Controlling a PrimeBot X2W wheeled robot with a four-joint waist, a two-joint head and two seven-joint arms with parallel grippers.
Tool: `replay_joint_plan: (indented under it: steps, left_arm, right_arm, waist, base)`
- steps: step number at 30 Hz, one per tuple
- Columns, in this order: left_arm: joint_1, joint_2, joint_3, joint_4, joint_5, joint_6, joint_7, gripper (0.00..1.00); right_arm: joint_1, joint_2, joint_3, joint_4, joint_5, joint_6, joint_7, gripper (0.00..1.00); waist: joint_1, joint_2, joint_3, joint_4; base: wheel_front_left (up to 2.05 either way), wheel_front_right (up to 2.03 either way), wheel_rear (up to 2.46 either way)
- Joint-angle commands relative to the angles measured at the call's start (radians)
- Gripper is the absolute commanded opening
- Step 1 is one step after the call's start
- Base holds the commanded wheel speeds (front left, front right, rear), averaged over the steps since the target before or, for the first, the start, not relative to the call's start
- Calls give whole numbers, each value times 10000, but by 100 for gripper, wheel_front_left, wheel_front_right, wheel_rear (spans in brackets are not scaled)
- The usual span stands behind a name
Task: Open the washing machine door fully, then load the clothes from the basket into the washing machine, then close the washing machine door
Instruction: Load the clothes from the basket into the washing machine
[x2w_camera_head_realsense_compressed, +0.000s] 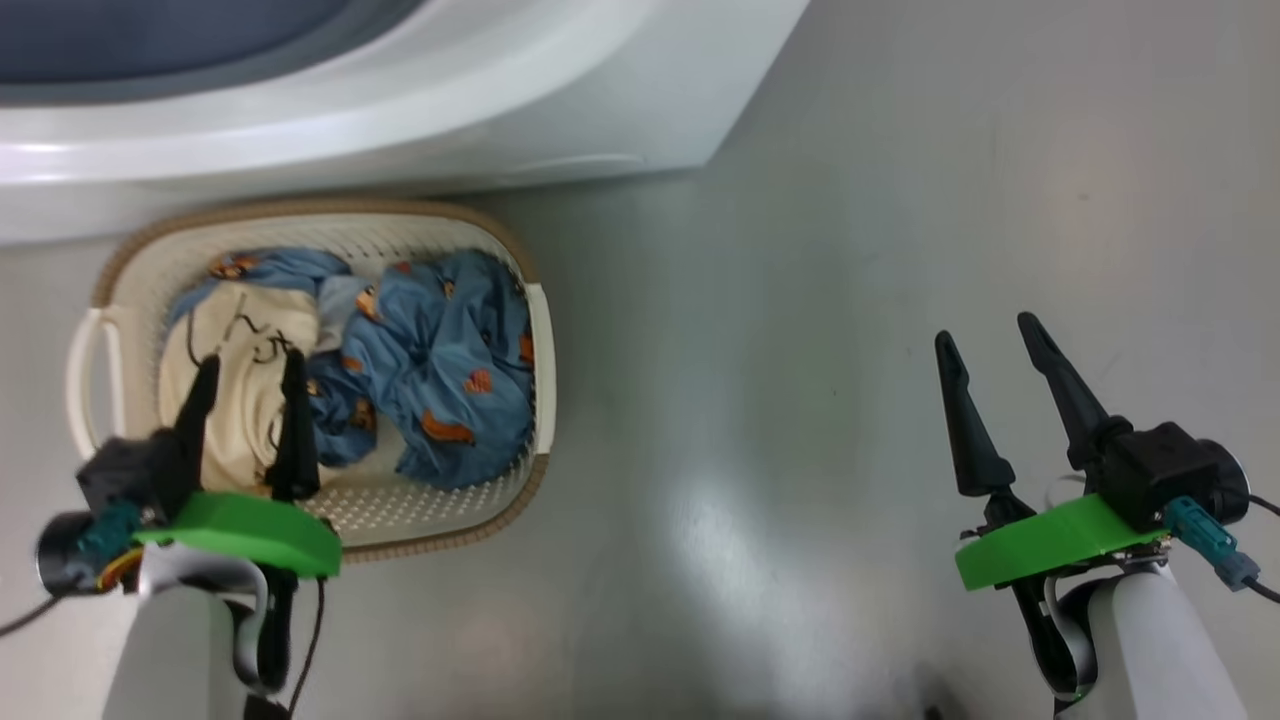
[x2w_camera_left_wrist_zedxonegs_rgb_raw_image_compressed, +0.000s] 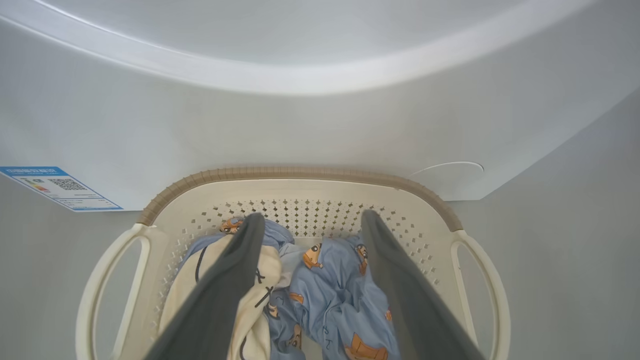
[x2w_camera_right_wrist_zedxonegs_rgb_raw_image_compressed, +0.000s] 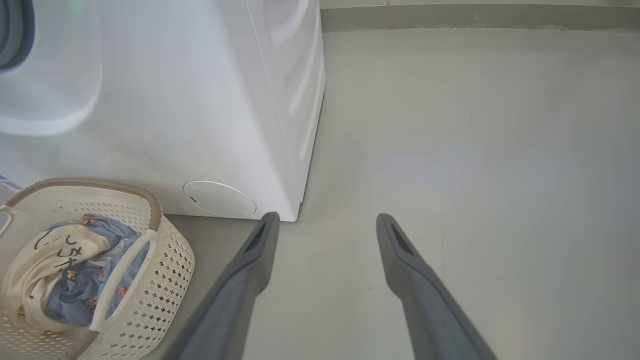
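The cream-white basket (x2w_camera_head_realsense_compressed: 540, 350) stands on the floor against the white washing machine (x2w_camera_head_realsense_compressed: 600, 100). In it lie the clothes: a light blue bear-print garment (x2w_camera_head_realsense_compressed: 450, 360) and a cream garment (x2w_camera_head_realsense_compressed: 245, 330) with black lines. My left gripper (x2w_camera_head_realsense_compressed: 250, 368) hovers open just over the cream garment, holding nothing. In the left wrist view its fingers (x2w_camera_left_wrist_zedxonegs_rgb_raw_image_compressed: 225, 290) straddle both garments (x2w_camera_left_wrist_zedxonegs_rgb_raw_image_compressed: 335, 290) inside the basket (x2w_camera_left_wrist_zedxonegs_rgb_raw_image_compressed: 300, 174). My right gripper (x2w_camera_head_realsense_compressed: 985, 335) is open and empty over bare floor, far right of the basket (x2w_camera_right_wrist_zedxonegs_rgb_raw_image_compressed: 160, 295). A dark grey-blue round patch (x2w_camera_head_realsense_compressed: 180, 40) shows on the machine's front; door or opening, I cannot tell.
Grey floor (x2w_camera_head_realsense_compressed: 850, 300) spreads to the right of the machine (x2w_camera_right_wrist_zedxonegs_rgb_raw_image_compressed: 175, 100), up to a wall base (x2w_camera_right_wrist_zedxonegs_rgb_raw_image_compressed: 475, 15). A blue label (x2w_camera_left_wrist_zedxonegs_rgb_raw_image_compressed: 60, 187) sits low on the machine's front, and a round white cover (x2w_camera_right_wrist_zedxonegs_rgb_raw_image_compressed: 219, 199) near its lower corner.
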Motion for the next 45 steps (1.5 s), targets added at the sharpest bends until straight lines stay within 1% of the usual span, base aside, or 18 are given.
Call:
replay_joint_plan:
  steps: [1,9,10,18,22,29,33,35,45]
  left_arm:
    - [-153,243,402,87,66,-58,-63,100]
    - [-916,717,622,1363,459,-80,-63,100]
    - [-916,717,622,1363,459,-80,-63,100]
    - [-1545,1240,480,2573,890,17,-63,100]
    - [-1927,1412,475,3251,1017,330,-63,100]
    - [-2821,2002,166,4585,1540,875,-58,100]
    - [-3322,2301,49,5211,1765,1276,124,100]
    - [-3598,2473,-106,5518,1956,1412,382,100]
    - [-4984,3155,-1192,6836,3036,1701,1709,100]
  right_arm:
    - [30,1,276,-249,213,16,-118,100]
    - [-167,2,491,-278,399,16,-118,100]
    - [-167,2,491,-278,399,16,-118,100]
    - [-155,2,571,-337,582,16,-118,100]
    - [-146,2,698,-377,808,16,-118,100]
    - [-175,3,807,-538,1051,16,-118,100]
    - [-173,3,834,-558,1185,16,-118,100]
    - [-180,3,877,-568,1264,16,-118,100]
    - [-294,3,1173,-503,1598,16,-118,100]
  waist:
    - [0,0,736,-264]
    - [0,0,1299,-588]
    - [0,0,1299,-588]
    - [0,0,1742,-734]
    - [0,0,2046,-798]
    - [0,0,2554,-1006]
    - [0,0,2785,-1106]
    - [0,0,2897,-1150]
    - [0,0,3212,-1412]
  base:
    - [0,0,0]
    - [0,0,0]
    - [0,0,0]
    - [0,0,0]
    - [0,0,0]
    - [0,0,0]
    - [0,0,0]
    - [0,0,0]
    - [0,0,0]
